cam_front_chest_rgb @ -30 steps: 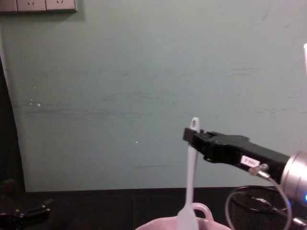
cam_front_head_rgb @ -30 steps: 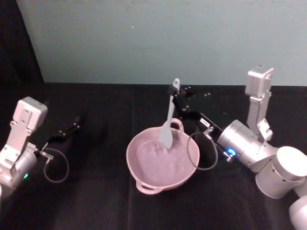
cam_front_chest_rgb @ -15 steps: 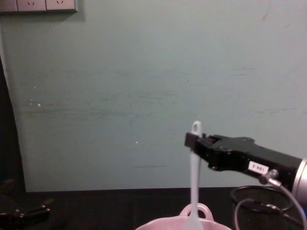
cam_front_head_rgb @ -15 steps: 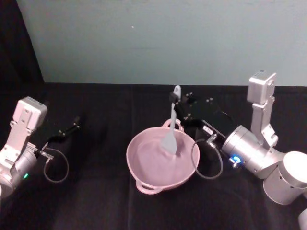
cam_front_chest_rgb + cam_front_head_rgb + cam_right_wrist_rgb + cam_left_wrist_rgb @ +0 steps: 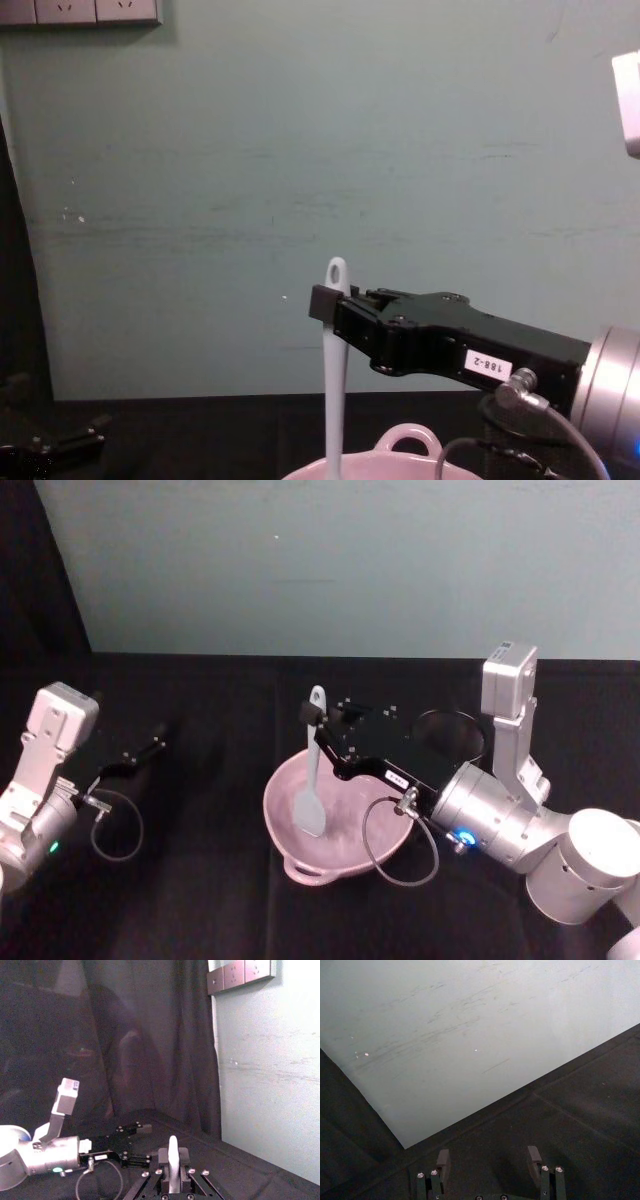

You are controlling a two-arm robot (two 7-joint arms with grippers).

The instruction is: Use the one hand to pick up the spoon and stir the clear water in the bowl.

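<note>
Right pincer (image 5: 319, 719) clamped on spoon (image 5: 313, 780) handle under eyelet; blade below it in pink bowl (image 5: 272, 818). Left pincer (image 5: 148, 750) parked, jaws apart, empty.

One pale pink bowl (image 5: 283, 825), one white spoon (image 5: 312, 780), one black wire-mesh cup (image 5: 455, 730). Two claws: left claw (image 5: 157, 741) and right claw (image 5: 314, 713). One black-draped bench (image 5: 200, 880).

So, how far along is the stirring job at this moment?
Done: the pick-up. The right gripper is shut on the spoon just below its eyelet. In hand: the spoon stands nearly upright, blade down inside the bowl. Left: sweeping the blade round; how much stirring is complete cannot be told. The left gripper rests open, far off to the left.
</note>
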